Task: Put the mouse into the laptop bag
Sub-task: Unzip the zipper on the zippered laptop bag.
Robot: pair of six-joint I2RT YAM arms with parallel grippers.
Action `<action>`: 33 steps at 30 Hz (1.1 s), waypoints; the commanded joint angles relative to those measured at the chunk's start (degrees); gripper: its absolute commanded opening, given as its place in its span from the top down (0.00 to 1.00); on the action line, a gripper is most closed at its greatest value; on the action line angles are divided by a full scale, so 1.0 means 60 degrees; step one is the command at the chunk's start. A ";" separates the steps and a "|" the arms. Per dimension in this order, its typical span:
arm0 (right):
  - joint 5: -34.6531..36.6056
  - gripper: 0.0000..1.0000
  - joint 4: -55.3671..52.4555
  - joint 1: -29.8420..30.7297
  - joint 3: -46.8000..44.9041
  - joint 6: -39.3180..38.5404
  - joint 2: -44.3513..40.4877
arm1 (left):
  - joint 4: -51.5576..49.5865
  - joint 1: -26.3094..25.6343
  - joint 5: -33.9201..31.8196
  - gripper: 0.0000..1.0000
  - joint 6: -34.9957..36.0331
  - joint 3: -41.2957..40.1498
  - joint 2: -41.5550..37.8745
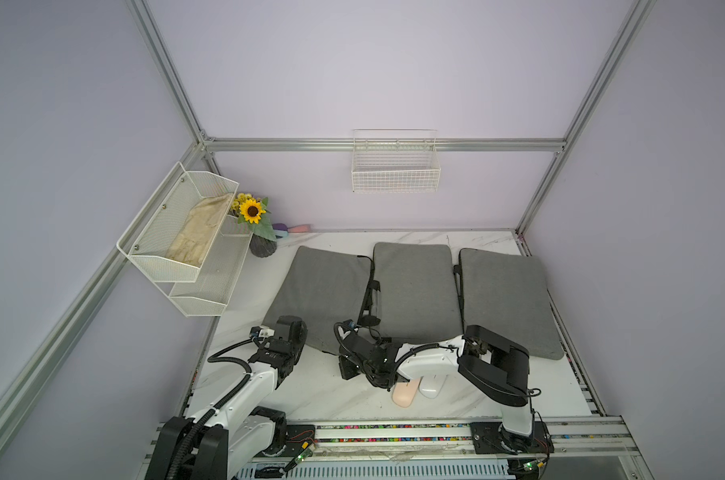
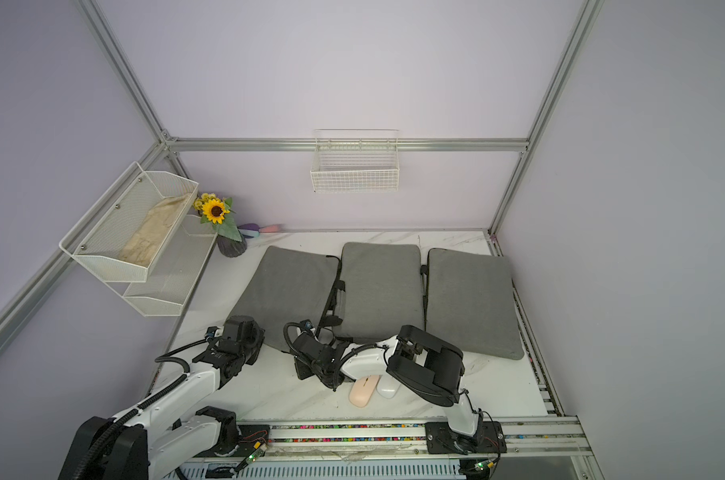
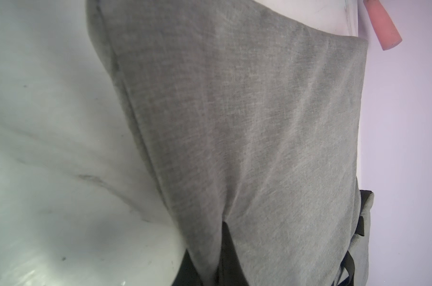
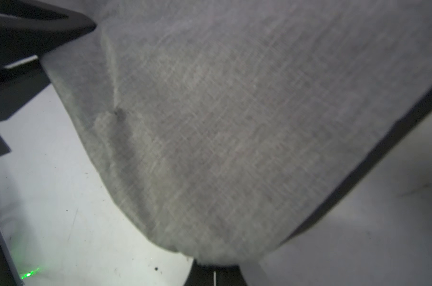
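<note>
Closest to the viewer, an aluminium rail runs along the front edge of the marble table and carries both arm bases.

Just behind the rail, the pink mouse and the white mouse lie side by side on the bare table and appear to touch. Their far ends are hidden under the forearm of the right arm. Both mice are outside the bags and apart from either gripper.

Three grey bags lie in a row further back: the left laptop bag, the middle laptop bag and the right laptop bag. The left one is angled; the other two lie roughly square to the table.

Left gripper: positioned at the middle of the near edge of the left laptop bag. The fingers are closed narrow, with grey fabric pinched between them, as the left wrist view shows.

Right gripper: positioned at the near right corner of the same bag. The fingers are closed narrow on the fabric. In the right wrist view the rounded corner is drawn up to the fingers, with shadow on the table beneath it.

At the back left corner stands a dark vase with a sunflower. A white mesh shelf hangs on the left wall and a wire basket on the back wall.
</note>
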 commanded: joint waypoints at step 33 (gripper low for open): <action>-0.0087 1.00 -0.1038 -0.3294 0.1230 -0.0956 0.0201 | -0.5005 -0.2301 -0.0150 0.08 0.0520 0.2398 -0.0762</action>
